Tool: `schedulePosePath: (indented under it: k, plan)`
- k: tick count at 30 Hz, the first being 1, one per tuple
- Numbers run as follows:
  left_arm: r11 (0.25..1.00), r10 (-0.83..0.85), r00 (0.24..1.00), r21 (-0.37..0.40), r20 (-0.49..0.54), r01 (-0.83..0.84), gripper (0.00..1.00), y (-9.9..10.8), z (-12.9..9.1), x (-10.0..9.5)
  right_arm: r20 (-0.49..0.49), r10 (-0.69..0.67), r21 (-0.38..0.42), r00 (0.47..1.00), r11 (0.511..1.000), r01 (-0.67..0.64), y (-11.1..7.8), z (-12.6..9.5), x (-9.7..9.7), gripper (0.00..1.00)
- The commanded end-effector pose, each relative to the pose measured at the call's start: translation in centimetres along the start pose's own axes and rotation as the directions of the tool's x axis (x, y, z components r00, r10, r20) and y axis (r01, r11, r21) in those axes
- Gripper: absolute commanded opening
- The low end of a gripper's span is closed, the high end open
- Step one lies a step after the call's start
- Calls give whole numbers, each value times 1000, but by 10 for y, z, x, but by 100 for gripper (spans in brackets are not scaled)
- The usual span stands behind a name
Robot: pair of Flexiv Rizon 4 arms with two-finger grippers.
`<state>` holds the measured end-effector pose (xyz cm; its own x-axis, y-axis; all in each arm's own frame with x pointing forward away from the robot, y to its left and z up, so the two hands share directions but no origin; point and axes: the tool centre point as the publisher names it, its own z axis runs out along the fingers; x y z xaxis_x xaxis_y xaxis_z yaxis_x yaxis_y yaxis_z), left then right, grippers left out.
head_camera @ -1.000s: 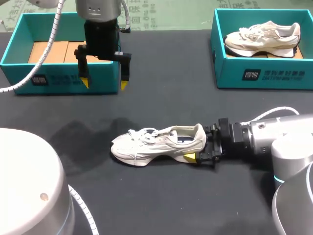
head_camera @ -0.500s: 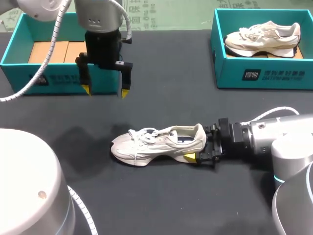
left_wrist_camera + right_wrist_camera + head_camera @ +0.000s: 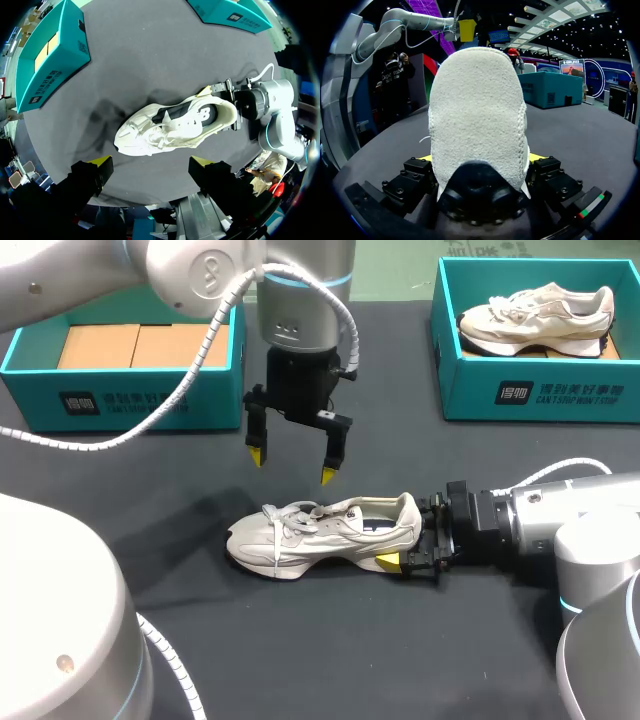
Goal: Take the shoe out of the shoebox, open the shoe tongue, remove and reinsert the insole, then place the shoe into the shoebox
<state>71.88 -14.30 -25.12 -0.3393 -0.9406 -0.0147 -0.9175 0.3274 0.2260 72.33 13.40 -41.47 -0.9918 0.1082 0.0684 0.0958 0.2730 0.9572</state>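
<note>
Cream-white mesh-and-suede sneaker (image 3: 325,535) lies sole-down on the dark worktop (image 3: 400,440). It is out of the empty teal cardboard shoebox (image 3: 140,405), which stands well apart at the far left.

Long axis is laid across the worktop, with the toe toward the left arm's side and the heel toward the right arm.

Right gripper (image 3: 412,538) is closed on the heel, one finger on each flank. Left gripper (image 3: 293,462) is held spread above the laces, touching nothing.

Handling is judged light. The upper is judged soft and easily crushed, the sole and heel cup stiffer. The heel is judged the soundest anchor. The tongue is best pinched at its free upper edge, where the fabric yields.
</note>
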Motion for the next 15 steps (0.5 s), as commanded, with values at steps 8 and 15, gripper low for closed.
schedulePosePath:
  k: [8, 15]
  plan:
    - [999, -20, 998, -30, 56, 21, 100, -9, 5, 26, 3, 0, 3, 1000, 1000, 0, -1, 1, -1, 0]
    - [998, -54, 991, -22, 125, 57, 100, -9, 43, 58, 3, 0, 3, 1000, 1000, 0, -1, 1, -1, 0]
